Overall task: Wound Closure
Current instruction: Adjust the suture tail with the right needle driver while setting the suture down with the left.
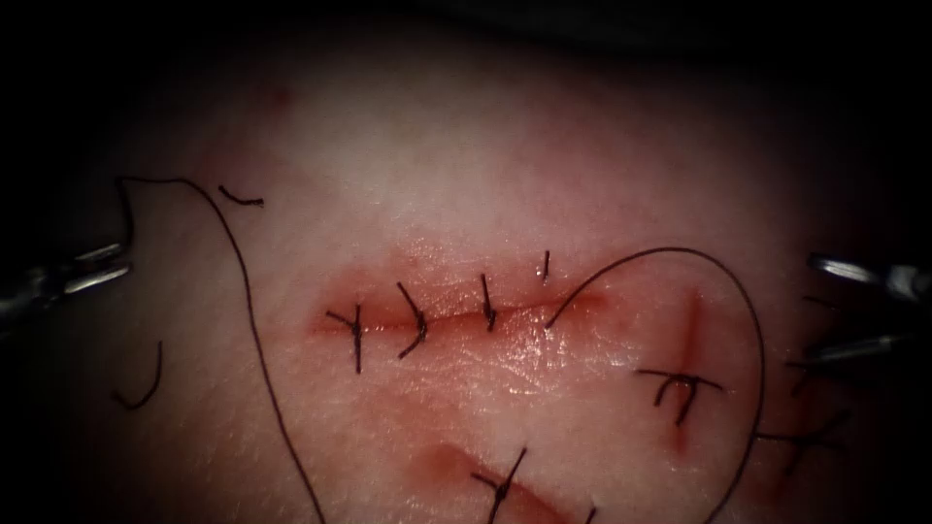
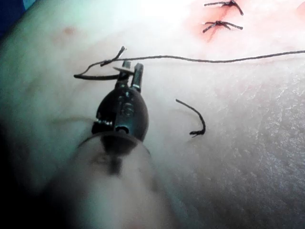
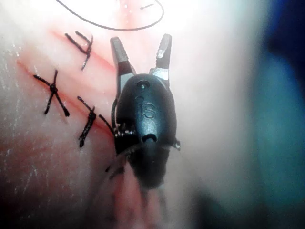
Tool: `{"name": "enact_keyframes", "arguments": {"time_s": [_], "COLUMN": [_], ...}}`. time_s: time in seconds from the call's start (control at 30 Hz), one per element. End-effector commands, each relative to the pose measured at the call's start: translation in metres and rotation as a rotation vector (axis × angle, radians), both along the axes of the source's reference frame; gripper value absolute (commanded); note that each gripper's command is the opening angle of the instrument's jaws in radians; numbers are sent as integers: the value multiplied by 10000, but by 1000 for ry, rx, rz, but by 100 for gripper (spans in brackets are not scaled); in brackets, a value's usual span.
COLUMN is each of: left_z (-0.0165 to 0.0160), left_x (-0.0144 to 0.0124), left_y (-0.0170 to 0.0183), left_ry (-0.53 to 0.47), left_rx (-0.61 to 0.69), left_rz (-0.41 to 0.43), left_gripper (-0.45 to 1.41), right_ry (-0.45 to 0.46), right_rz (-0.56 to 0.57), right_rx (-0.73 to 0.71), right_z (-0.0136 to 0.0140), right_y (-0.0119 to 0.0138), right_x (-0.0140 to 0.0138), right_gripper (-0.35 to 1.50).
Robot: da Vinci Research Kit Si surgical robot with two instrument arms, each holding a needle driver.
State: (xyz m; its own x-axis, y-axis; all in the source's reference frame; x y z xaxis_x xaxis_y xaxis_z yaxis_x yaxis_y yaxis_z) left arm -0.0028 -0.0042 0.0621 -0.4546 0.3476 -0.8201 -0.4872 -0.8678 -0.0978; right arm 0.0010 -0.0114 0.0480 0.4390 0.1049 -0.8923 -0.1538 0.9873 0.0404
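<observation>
While the left tool (image 1: pixel 124 260) pinches the thread (image 1: pixel 254 320) near its free end, left of the cut (image 1: pixel 456 315), the right tool (image 3: pixel 140 52) hangs over the tissue (image 1: pixel 544 155) at the right, jaws spread wide and holding nothing. The thread trails across the tissue and loops round to the cut's right end beside three knotted stitches (image 1: pixel 413 320); cut ends of thread (image 1: pixel 146 383) lie near the left tool. I cannot make out the needle.

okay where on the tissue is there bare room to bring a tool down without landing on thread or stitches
Freest: the tissue above the cut, bare across its width. A smaller patch lies between the long thread and the cut's left end. Crowded: the cut's stitches, the thread loop right of it, and the knots beyond. The left tool holds thread; the right tool is open, empty.
</observation>
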Motion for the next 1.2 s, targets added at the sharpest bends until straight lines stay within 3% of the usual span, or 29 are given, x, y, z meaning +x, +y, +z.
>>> {"name": "enact_keyframes", "arguments": {"time_s": [0.03, 0.2, 0.23, 0.27, 0.33, 0.4, 0.43, 0.47, 0.5, 0.57, 0.6, 0.77, 0.87, 0.93, 1.2], "left_z": [6, 7, 7, 7, 8, 9, 10, 10, 13, 14, 15, 15, 15, 15, 16], "left_x": [-5, -6, -11, -11, -19, -23, -28, -28, -32, -34, -36, -38, -38, -38, -38], "left_y": [4, 4, 4, 4, 3, 3, 2, 2, 2, 2, 1, 0, 0, 0, 0], "left_ry": [-2, 3, 5, 5, 4, 1, -5, -5, -12, -10, -9, -11, -10, -10, -10], "left_rx": [-3, -3, -3, -3, -4, -4, -5, -5, -7, -7, -5, -4, -3, -3, -3], "left_rz": [-2, -7, -11, -11, -15, -15, -14, -14, -11, -10, -3, 1, 3, 3, 3], "left_gripper": [-45, -45, -45, -45, -45, -45, -45, -45, -45, -45, -45, -45, -45, -45, -45], "right_ry": [-5, -8, 0, 0, 8, 10, 15, 15, 40, 53, 106, 158, 175, 196, 221], "right_rz": [-2, 113, 201, 201, 334, 374, 455, 455, 523, 528, 534, 577, 587, 575, 535], "right_rx": [0, 132, 252, 252, 398, 434, 495, 495, 569, 588, 694, 787, 807, 824, 872], "right_z": [7, 18, 32, 32, 55, 64, 84, 84, 104, 113, 131, 170, 183, 198, 198], "right_y": [7, 24, 32, 32, 44, 49, 58, 58, 65, 67, 71, 75, 69, 52, 24], "right_x": [0, 1, 13, 13, 32, 39, 57, 57, 77, 86, 104, 137, 148, 162, 169], "right_gripper": [148, 142, 123, 123, 118, 116, 110, 110, 120, 121, 96, 93, 93, 90, 86]}}
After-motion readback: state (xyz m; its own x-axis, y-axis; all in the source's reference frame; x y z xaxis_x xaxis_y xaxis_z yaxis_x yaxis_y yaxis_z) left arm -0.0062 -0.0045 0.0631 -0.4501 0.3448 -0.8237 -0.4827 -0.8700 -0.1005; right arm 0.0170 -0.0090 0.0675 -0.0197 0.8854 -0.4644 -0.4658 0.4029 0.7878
